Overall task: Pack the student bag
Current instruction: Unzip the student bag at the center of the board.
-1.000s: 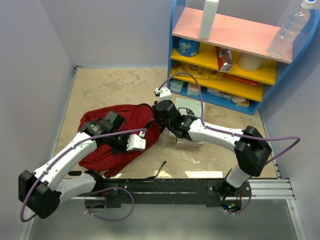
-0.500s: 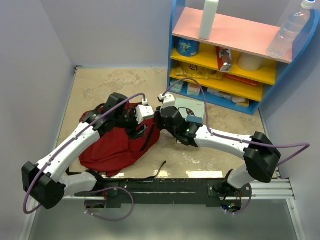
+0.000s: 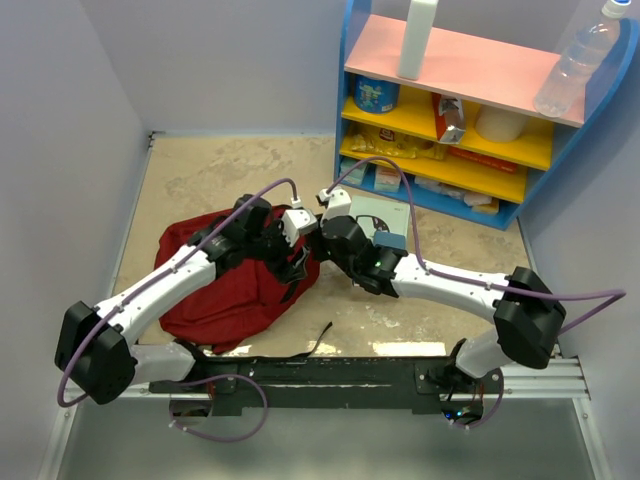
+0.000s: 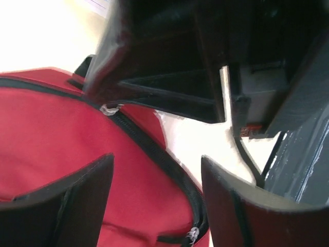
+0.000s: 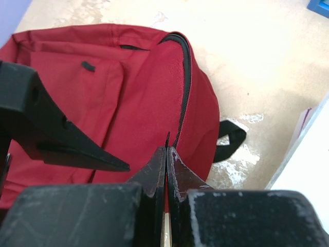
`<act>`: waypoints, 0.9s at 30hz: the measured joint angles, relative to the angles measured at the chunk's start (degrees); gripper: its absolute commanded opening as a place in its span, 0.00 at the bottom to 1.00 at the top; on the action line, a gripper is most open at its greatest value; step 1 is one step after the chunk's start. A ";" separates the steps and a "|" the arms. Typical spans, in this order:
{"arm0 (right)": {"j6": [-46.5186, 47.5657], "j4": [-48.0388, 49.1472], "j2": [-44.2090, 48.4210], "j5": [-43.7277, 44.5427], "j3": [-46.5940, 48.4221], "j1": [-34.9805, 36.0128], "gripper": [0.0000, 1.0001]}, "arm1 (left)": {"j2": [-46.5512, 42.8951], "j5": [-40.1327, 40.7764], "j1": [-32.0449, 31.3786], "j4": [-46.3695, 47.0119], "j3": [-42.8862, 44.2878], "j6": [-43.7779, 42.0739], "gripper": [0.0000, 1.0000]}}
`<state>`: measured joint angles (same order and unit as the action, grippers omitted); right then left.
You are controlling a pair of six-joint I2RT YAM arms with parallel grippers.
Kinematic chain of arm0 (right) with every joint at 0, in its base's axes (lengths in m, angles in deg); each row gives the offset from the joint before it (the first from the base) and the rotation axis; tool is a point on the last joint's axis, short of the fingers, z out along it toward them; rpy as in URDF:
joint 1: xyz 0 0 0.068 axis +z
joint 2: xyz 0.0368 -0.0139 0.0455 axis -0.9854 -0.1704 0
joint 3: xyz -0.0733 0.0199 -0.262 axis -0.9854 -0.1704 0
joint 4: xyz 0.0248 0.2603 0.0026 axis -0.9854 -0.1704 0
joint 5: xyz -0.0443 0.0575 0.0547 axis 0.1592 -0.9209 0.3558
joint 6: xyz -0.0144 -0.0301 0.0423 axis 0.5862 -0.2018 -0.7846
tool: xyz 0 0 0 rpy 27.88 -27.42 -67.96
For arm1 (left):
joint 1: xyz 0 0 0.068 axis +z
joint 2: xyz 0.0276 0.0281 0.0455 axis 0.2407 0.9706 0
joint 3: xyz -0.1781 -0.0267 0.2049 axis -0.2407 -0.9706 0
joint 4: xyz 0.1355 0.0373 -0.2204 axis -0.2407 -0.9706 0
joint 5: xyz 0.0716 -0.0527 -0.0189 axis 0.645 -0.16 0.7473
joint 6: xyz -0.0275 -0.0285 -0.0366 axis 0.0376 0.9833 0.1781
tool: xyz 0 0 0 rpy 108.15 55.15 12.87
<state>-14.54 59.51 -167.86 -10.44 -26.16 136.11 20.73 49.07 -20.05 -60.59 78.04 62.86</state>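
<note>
Left arm: runs from its base forward and to the right, wrist bent down over the right edge of the backpack (image 3: pixel 215 295). The left gripper (image 4: pixel 154 163) is open, its fingers (image 4: pixel 72 200) wide apart and holding nothing. Red cloth lies below them, and the zipper (image 4: pixel 149 149) runs diagonally through the gap.

Right arm: stretched left, low over the table (image 3: pixel 200 170), elbow out to the right. The right gripper (image 5: pixel 167 152) is closed, fingers pressed flat together, tips on the zipper line at the bag's rim. A small silver zipper pull (image 4: pixel 109 109) sits right at those tips; cannot tell whether it is pinched. The left fingers stand just left of them, nearly touching.

Backpack: lies flat on the table, under and to the left of both sets of fingers. A black strap (image 5: pixel 231 139) sticks out to the right of the right fingertips. The zipper looks shut along the stretch in view; the inside is not visible.

A white book or paper (image 3: pixel 380 215) lies just beyond the right fingers, mostly covered by the arm.

Farthest: a blue shelf (image 3: pixel 347 90). On top stand a white bottle (image 3: pixel 420 35) and a clear bottle (image 3: pixel 578 62). The yellow level holds a blue tub (image 3: pixel 378 95), a packet (image 3: pixel 450 118) and a white roll (image 3: pixel 500 124). The lower items are too small to identify.
</note>
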 measured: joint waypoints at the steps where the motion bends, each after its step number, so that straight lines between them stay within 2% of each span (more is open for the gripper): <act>1: 0.09 -0.17 0.00 0.17 0.00 -0.09 0.00 | 0.00 0.20 -0.48 0.61 -0.66 0.85 0.74; 3: 0.04 -0.66 -0.17 0.55 -0.02 -0.11 0.00 | 0.00 1.01 -1.60 2.05 -1.40 2.16 0.73; 7: 0.04 -1.22 -0.31 0.76 -0.02 -0.37 0.00 | 0.07 4.39 -3.30 4.81 -2.45 4.37 0.50; 9: -0.04 -1.36 -0.37 1.07 -0.02 -0.48 0.00 | 0.42 6.47 -3.74 6.19 -2.64 5.05 0.48; 11: -0.31 -1.53 -0.55 1.53 -0.02 -0.81 0.00 | 0.87 8.66 -4.09 7.80 -2.97 5.35 0.51; 13: -0.72 -1.92 -0.87 1.70 -0.02 -1.18 0.00 | 1.03 10.95 -4.39 9.68 -3.93 5.75 0.59; 22: -5.20 -0.70 -2.71 -3.48 -0.02 -5.22 0.00 | 1.11 15.43 -4.48 11.63 -6.16 7.37 0.68; 24: -6.38 0.42 -2.97 -5.46 -0.02 -5.88 0.00 | 1.11 15.63 -4.48 11.56 -6.58 7.61 0.68; 27: -7.89 1.62 -3.02 -8.07 -0.04 -6.58 0.00 | 1.20 15.45 -4.48 11.28 -7.06 7.61 0.59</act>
<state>-22.43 61.13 -170.88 -18.51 -26.20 129.53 21.94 64.52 -24.53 -49.31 70.98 70.46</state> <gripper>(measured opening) 0.006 0.664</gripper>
